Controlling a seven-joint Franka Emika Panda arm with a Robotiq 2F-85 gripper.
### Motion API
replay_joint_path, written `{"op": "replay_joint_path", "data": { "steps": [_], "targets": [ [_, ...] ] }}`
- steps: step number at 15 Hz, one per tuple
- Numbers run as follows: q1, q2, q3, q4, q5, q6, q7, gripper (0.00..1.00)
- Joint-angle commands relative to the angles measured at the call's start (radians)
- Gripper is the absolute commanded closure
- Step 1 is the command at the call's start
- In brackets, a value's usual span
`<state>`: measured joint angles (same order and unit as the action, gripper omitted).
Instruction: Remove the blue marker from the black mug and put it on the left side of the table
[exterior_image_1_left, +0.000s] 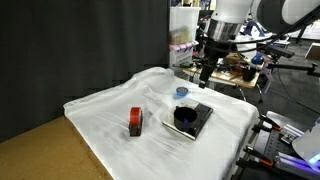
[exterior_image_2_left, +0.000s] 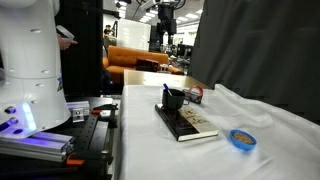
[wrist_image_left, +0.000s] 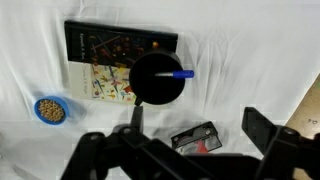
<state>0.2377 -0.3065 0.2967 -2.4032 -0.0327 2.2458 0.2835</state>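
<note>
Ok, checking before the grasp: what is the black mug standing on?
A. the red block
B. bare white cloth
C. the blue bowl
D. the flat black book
D: in the wrist view the black mug sits on the flat black book, the blue marker poking over its rim.

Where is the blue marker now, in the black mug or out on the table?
In the black mug: wrist view shows the blue marker leaning over its rim.

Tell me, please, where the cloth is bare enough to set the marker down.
The table is bare from the red-brown block out to the wooden corner, and again on the near side of the blue dish in an exterior view. It is crowded around the black mug and its slab.
</note>
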Motion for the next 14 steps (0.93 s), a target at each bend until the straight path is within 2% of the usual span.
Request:
{"op": "replay_joint_path", "data": {
  "steps": [1, 5, 6, 14],
  "targets": [
    [0.014, -0.015, -0.026, -0.027, 0.056, 0.046, -0.092, 0.00],
    [0.028, -0.018, -0.055, -0.051, 0.167, 0.118, -0.184, 0.00],
    [0.007, -0.002, -0.031, -0.027, 0.118, 0.076, -0.133, 0.00],
    [0.005, 0.001, -0.025, -0.025, 0.110, 0.071, -0.128, 0.00]
  ]
}}
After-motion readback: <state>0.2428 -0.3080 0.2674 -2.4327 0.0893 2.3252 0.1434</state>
